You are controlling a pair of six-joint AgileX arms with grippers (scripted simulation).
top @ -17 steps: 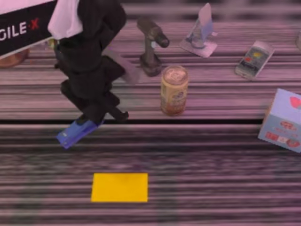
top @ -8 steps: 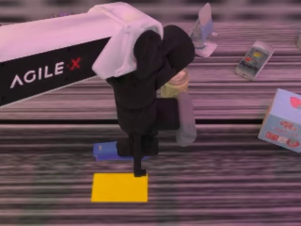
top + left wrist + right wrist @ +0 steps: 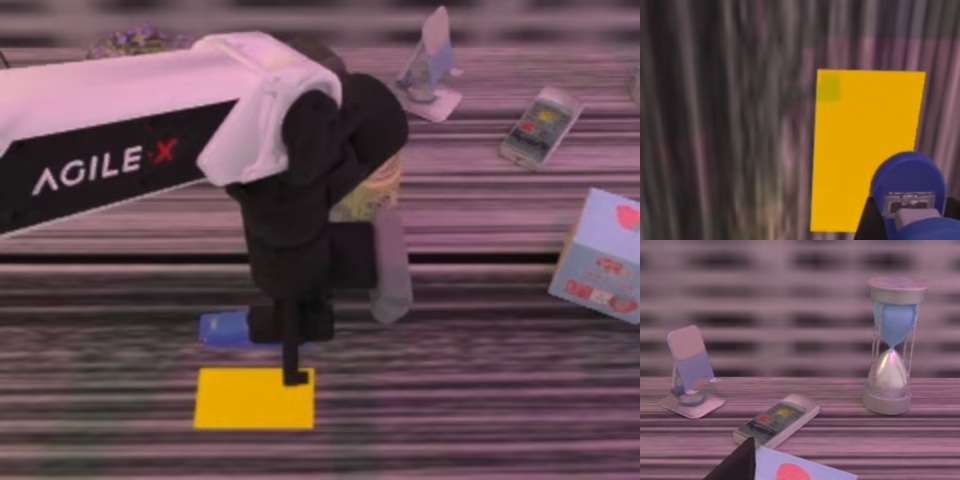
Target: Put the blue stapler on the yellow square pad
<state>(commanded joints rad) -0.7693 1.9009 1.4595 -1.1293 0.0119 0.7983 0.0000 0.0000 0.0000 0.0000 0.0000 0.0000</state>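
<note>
The blue stapler [image 3: 222,328] hangs level just behind the back edge of the yellow square pad [image 3: 254,400], with its right part hidden under my left gripper [image 3: 290,335]. In the left wrist view the stapler's blue end [image 3: 907,175] sits between the dark fingers [image 3: 871,222], which are shut on it. There it overlaps one corner of the yellow pad [image 3: 860,145]. My right arm is outside the top view. Only a dark edge of the right gripper [image 3: 737,467] shows in its own wrist view.
A drink can [image 3: 378,190] stands partly hidden behind the left arm. A phone stand [image 3: 430,65] and a remote [image 3: 540,125] lie at the back right. A pale-blue carton [image 3: 600,255] is at the right edge, and an hourglass [image 3: 891,347] beyond it.
My left arm swung right and toward the front with the stapler, from the left-middle of the table to just behind the pad. Over the last half second it only crept closer.
</note>
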